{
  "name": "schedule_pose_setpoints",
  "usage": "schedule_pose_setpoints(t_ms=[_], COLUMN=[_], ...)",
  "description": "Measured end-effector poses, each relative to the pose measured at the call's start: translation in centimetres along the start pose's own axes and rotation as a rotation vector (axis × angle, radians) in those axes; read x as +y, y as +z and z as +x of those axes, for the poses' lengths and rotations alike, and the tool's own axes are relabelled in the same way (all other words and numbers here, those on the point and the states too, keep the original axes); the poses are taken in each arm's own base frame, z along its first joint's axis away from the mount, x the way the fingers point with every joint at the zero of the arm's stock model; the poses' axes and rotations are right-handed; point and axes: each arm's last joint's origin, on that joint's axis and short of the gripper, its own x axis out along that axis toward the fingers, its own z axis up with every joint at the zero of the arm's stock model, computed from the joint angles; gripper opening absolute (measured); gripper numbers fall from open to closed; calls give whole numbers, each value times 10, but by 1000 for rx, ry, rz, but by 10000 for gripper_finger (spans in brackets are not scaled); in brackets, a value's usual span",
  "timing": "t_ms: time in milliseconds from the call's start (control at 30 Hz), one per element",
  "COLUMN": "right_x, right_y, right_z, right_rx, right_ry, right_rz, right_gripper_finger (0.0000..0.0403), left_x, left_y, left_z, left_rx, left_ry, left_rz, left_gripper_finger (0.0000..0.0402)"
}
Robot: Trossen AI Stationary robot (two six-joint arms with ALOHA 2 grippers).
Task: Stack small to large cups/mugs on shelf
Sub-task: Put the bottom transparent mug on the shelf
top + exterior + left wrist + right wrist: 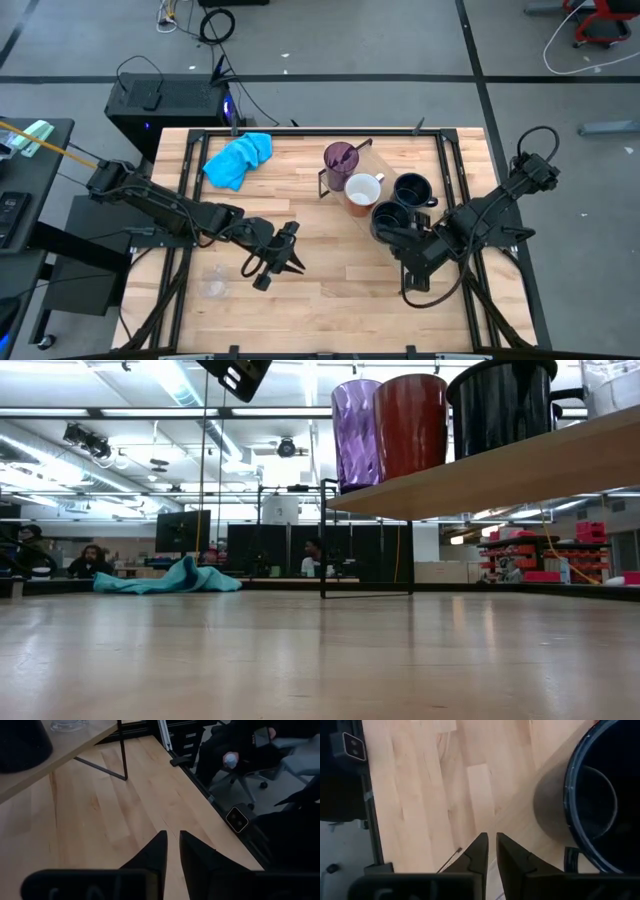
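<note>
The shelf (372,195) stands at the far right part of the table (330,300), and everything here can be placed from it. On it, in the high view, stand four vessels in a row: one purple tumbler (340,158) at the far end, one white mug (362,190) next to it, and two dark mugs, one (412,189) to the right of the white mug and the other (390,217) at the shelf's near end. The right gripper (408,240) hovers just beside that near dark mug, at the shelf's near end; its wrist view shows the dark mug's rim (600,805) close alongside the fingers (479,851), which stand nearly together with only a thin slit between them and nothing in it. The left gripper (283,255) is well apart from the shelf, out over the bare middle of the table, its fingers (156,851) also drawn close with a narrow gap and empty. One small clear glass (213,283) stands far from the shelf, near the table's near left side, beside the left arm; another clear glass (67,725) shows on the shelf's board in the left wrist view. One blue cloth (238,158) lies crumpled left of the shelf, toward the far edge. In the low view the purple tumbler (357,432), a vessel that looks red (410,422) and a dark mug (500,405) line the raised board.
</note>
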Motion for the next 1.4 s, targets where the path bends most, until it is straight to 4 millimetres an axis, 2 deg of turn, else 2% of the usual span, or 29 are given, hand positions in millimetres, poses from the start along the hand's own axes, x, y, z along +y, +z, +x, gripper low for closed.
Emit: schedule_pose_setpoints(t_ms=[800, 967, 1100, 1400], right_x=[-16, -12, -7, 10], right_y=[-13, -4, -2, -17], right_z=[-4, -6, -8, -10], right_rx=[127, 47, 30, 105], right_ry=[-141, -66, 7, 62], right_rz=[-36, 6, 106, 340], right_gripper_finger=[34, 34, 34, 34], left_x=[0, 0, 0, 0], left_y=[0, 0, 0, -1], left_z=[0, 0, 0, 0], left_rx=[-1, -1, 0, 6], left_ry=[1, 1, 1, 1], left_rz=[0, 0, 0, -17], left_gripper_finger=[60, 53, 54, 61])
